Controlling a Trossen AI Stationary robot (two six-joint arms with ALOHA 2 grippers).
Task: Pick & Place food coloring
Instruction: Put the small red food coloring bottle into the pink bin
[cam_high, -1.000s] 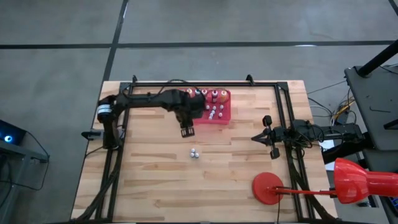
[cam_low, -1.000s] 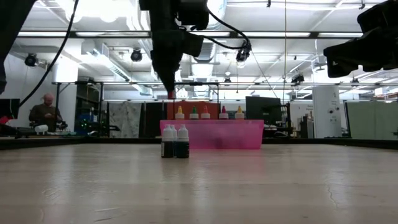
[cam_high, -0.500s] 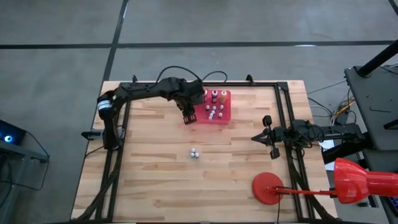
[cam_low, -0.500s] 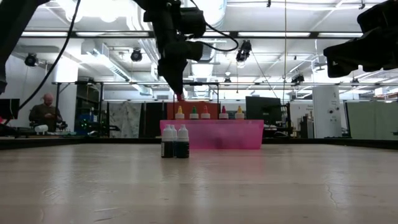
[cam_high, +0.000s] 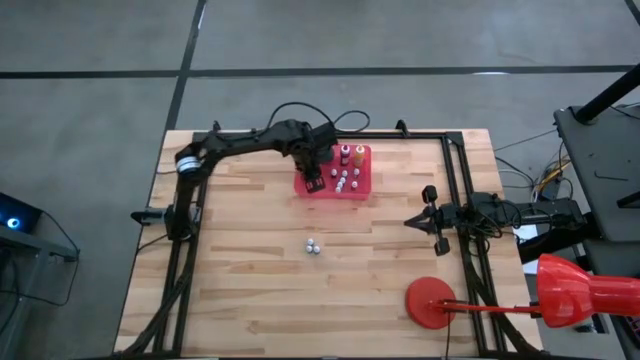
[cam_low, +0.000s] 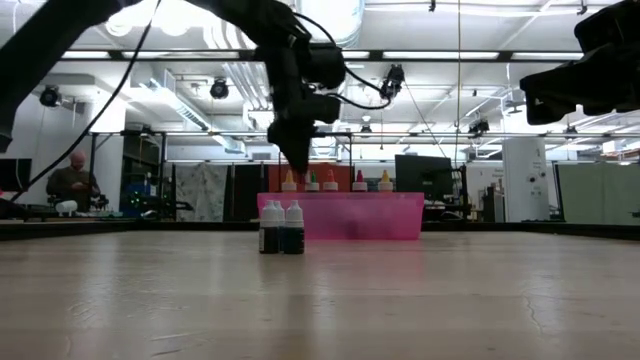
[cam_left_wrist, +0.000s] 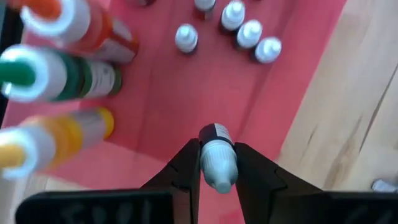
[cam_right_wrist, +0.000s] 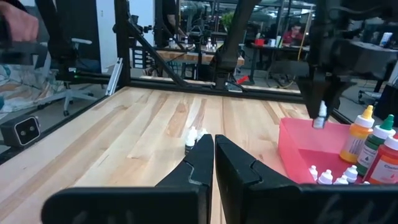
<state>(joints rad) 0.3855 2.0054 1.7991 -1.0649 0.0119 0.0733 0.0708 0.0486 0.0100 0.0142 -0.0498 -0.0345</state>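
My left gripper (cam_high: 313, 183) hangs over the left part of the flat red tray (cam_high: 360, 192), shut on a small whitish-grey food coloring bottle (cam_left_wrist: 217, 165). The right wrist view shows that bottle (cam_right_wrist: 321, 116) above the tray (cam_right_wrist: 298, 140). Taller bottles (cam_left_wrist: 74, 74) with orange, green and yellow tips and several small whitish ones (cam_left_wrist: 242, 31) stand on the tray's floor. Three more small bottles (cam_high: 313, 246) stand close together on the table's middle (cam_low: 281, 228). My right gripper (cam_high: 410, 223) waits near the table's right edge, shut. My left gripper pinches the small bottle between its two fingers (cam_left_wrist: 189, 163), which sit on either side of its pale upper part (cam_left_wrist: 217, 171). The fingers come from above, pointing down. The bottle is lifted clear above the tray's floor, roughly upright, its dark-labelled lower end (cam_left_wrist: 214, 132) pointing down.
A black frame rail (cam_high: 330, 133) runs round the table's far and side edges. A red round disc (cam_high: 430, 300) lies near the near right corner, beside a red cone-shaped object (cam_high: 575, 290). Bare wood lies around the three loose bottles. A person (cam_low: 75, 180) sits far behind the table.
My left gripper, shut on the small bottle throughout, has moved from over the bare wood just near of the tray's left corner toward the far edge and slightly right, ending over the tray's left part. The three bottles on the table have stayed put.
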